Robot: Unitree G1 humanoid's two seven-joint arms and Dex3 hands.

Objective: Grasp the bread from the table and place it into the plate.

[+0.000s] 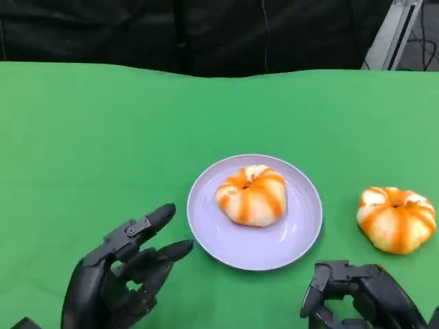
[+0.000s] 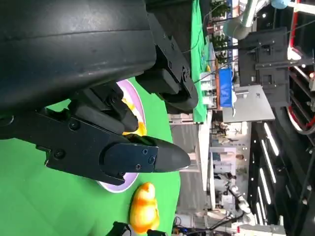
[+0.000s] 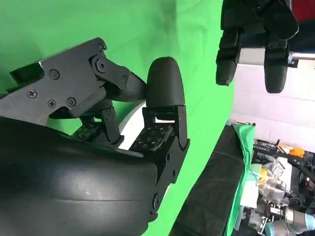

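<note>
The left hand [image 1: 120, 277] hovers low over the green tablecloth [image 1: 89, 137], fingers spread and holding nothing, just beside the pale lilac plate [image 1: 302, 233]. The right hand [image 1: 360, 298] curls its fingers inward on nothing. One round, orange-striped glossy bun [image 1: 252, 195] sits on the plate; a second bun [image 1: 396, 218] lies on the cloth beside the plate, dimple up.

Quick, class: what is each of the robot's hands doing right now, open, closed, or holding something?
Left hand: open, fingers apart, holding nothing.
Right hand: holding nothing; whether open or closed cannot be told.
</note>
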